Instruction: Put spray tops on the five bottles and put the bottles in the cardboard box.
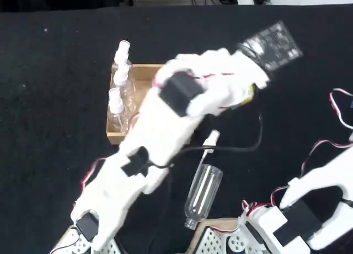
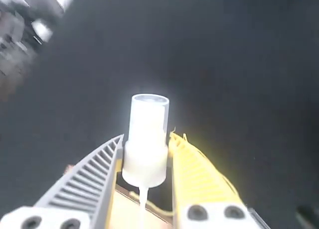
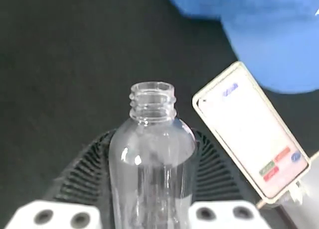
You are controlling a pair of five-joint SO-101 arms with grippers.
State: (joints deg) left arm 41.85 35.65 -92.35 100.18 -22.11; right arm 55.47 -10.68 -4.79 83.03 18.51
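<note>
Left arm: the left arm stretches from its base on the near side of the cardboard box and slants across the top of the box. Its wrist is bent out past the box's right side.
Left gripper: the left gripper is clenched on a spray top. One grey finger and one yellow finger press on the collar, the nozzle end points away from the wrist, and the thin tube hangs back between the fingers.
Right arm: the right arm is folded low, well to the right of the box and nearer than it.
Right gripper: the right gripper grasps a bare bottle around its body. The bottle's threaded neck is open and stands clear of the fingertips.
Capped bottles: three capped bottles stand upright in a row along the box's left wall.
Lying bottle: a clear lying bottle rests on its side on the tabletop, off the box's near right corner. Its open neck points away from the box.
Loose spray top: a loose spray top lies on the tabletop between the box and the lying bottle, just beside a black cable.
Beside the bare bottle: a white handheld device lies with its screen up.
</note>
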